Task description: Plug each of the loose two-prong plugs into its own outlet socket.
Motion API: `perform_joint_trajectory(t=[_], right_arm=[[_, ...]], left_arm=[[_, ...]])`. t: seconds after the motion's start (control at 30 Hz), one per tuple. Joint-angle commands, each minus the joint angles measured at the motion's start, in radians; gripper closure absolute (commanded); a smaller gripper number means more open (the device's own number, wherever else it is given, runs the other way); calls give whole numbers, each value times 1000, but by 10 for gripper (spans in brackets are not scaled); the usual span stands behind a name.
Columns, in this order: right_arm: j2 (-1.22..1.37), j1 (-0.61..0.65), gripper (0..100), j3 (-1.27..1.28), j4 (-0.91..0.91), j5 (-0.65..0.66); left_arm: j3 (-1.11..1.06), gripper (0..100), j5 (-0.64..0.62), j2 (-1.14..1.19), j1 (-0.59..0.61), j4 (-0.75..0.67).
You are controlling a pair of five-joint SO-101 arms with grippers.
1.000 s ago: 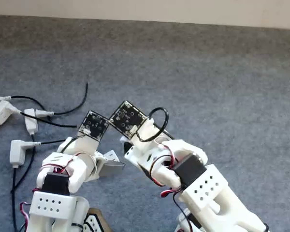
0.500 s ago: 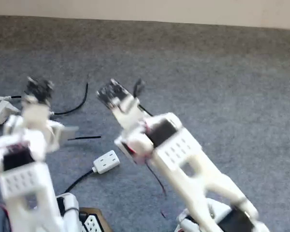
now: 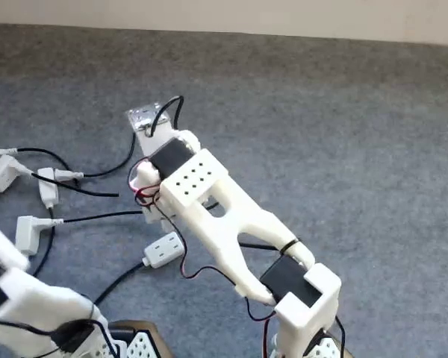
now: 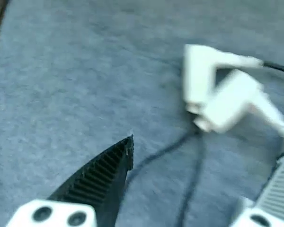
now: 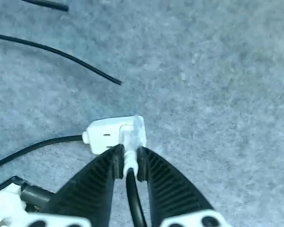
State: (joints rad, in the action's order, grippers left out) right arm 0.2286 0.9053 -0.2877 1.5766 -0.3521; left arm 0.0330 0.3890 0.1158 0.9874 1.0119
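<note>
Right wrist view: my right claw (image 5: 129, 161) pinches a plug (image 5: 131, 135) by its body, close by the socket (image 5: 103, 135); light, stiff, slick plastic, I judge, its cord (image 5: 133, 196) dragging; my left claw (image 4: 206, 151) gapes wide near plugs already in sockets.

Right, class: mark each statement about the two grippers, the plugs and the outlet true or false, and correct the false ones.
1. The right gripper is shut on a plug. True.
2. The left gripper holds a plug. False: it is open and empty, with two plugs already in sockets on the carpet ahead of it.
3. The outlet is black. False: it is white.
4. The held plug is right at the outlet. True.
5. The carpet is grey. True.
</note>
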Motion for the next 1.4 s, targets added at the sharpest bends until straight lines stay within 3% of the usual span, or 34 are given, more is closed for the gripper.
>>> perform_joint_trajectory(t=[0.0,0.23,0.53,0.93,1.37], right_arm=[[-10,28,993,-59,12,-23],[-8,30,993,2,10,-14],[-15,1,993,269,-171,-12],[-15,-4,993,211,-74,92],[5,4,993,185,-76,94]], left_arm=[[145,570,2,157,81,-130],[202,570,2,275,85,-149],[202,570,6,286,102,-146],[197,570,6,286,101,-144],[197,570,6,285,105,-143]])
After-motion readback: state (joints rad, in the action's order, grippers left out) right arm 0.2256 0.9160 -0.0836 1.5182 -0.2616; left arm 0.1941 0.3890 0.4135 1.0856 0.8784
